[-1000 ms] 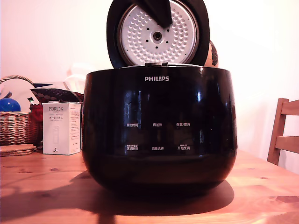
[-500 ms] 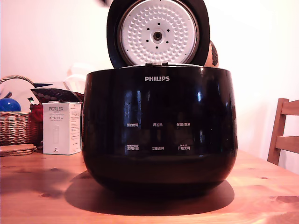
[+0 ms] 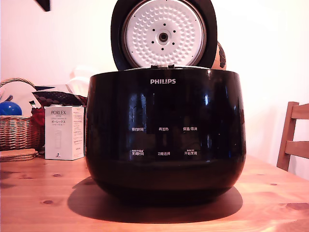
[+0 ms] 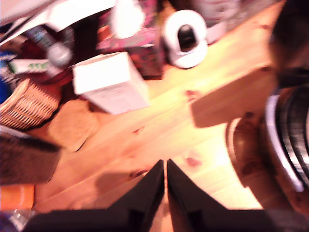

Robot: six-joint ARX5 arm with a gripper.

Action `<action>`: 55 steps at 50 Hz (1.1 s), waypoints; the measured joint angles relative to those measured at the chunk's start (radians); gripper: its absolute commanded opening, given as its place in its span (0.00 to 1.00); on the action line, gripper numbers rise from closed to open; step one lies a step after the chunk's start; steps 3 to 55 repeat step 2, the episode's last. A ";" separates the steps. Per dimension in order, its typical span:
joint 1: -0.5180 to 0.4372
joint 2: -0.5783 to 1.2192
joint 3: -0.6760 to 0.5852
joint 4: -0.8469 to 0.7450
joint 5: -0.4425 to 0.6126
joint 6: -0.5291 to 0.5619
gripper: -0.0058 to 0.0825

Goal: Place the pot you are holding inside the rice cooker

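While the lid (image 3: 163, 34) stands upright at twelve o'clock above the rice cooker (image 3: 164, 140), its dimpled plate facing the exterior camera, the mouth of the appliance is left open from above, which is what the pot needs to go in. From the front the tall black body hides anything that sits inside.

On the wrist camera the gripper (image 4: 165, 176) has its two dark fingers pressed together, tip to tip, with nothing between them. It is not carrying the pot. It hangs over bare table (image 4: 159, 125), beside the cooker rather than above it.

At the edge of that blurred picture a bright round rim encloses dark rings (image 4: 295, 140). I judge this to be the pot seated in the cooker, though the blur leaves it uncertain. If so, the placing looks done.

In the exterior view a small dark piece (image 3: 43, 5), probably part of the arm, shows at eleven o'clock from the cooker. A white box (image 3: 63, 133) and a basket (image 3: 17, 130) sit at nine o'clock, a chair (image 3: 292, 140) at three o'clock, all clear of the cooker.
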 measured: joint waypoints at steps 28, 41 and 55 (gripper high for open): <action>0.003 0.000 0.000 0.000 0.001 0.000 0.04; 0.003 0.000 0.000 0.000 0.001 0.000 0.04; 0.003 0.000 0.000 0.000 0.001 0.000 0.04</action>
